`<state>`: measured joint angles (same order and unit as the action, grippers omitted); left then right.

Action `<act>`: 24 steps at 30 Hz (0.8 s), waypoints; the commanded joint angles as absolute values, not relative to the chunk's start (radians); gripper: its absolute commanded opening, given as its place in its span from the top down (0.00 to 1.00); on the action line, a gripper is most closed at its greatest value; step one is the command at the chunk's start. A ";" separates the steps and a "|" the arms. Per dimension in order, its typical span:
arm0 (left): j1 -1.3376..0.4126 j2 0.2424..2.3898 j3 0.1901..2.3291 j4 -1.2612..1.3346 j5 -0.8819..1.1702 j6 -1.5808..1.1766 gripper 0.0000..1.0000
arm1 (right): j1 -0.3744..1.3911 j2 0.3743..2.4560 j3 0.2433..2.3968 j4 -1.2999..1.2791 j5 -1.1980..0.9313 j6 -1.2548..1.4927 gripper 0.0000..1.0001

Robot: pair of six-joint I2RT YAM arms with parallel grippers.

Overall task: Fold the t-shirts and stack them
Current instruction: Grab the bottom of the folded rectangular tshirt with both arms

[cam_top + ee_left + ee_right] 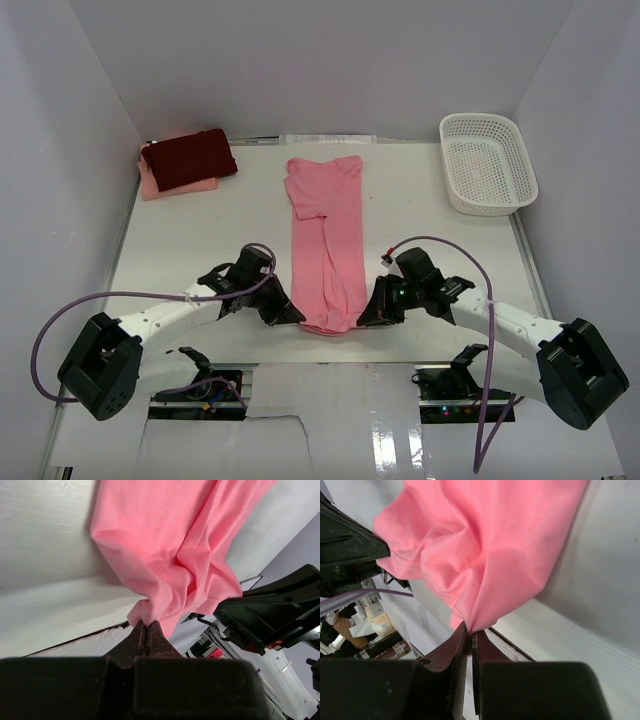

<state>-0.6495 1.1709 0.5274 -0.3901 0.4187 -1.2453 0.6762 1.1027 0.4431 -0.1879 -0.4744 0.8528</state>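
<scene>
Lying between both jaws — salmon-pink t-shirt [327, 240], near hem pinched.

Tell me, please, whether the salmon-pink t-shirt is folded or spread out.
Partly folded: the salmon-pink t-shirt lies as a narrow lengthwise strip, near hem pinched by the left gripper and right gripper.

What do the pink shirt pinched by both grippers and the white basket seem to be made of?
The salmon-pink t-shirt: soft, matte knit cloth, likely cotton jersey; it bunches into loose folds where the left gripper and right gripper pinch it, and a stitched hem shows. The white basket: rigid plastic by the look, faintly glossy, with moulded mesh walls.
</scene>
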 commanded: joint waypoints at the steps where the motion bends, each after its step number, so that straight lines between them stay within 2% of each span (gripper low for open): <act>1: -0.635 1.178 0.600 -0.440 0.385 -1.226 1.00 | 0.641 1.120 0.538 -0.244 -0.509 0.784 0.92; 11: -0.445 1.236 0.719 -0.483 0.411 -1.089 1.00 | 0.563 1.219 0.699 -0.296 -0.543 0.684 0.92; 24: -0.407 1.483 0.975 -0.482 0.403 -1.002 1.00 | 0.474 1.430 0.952 -0.328 -0.555 0.581 0.92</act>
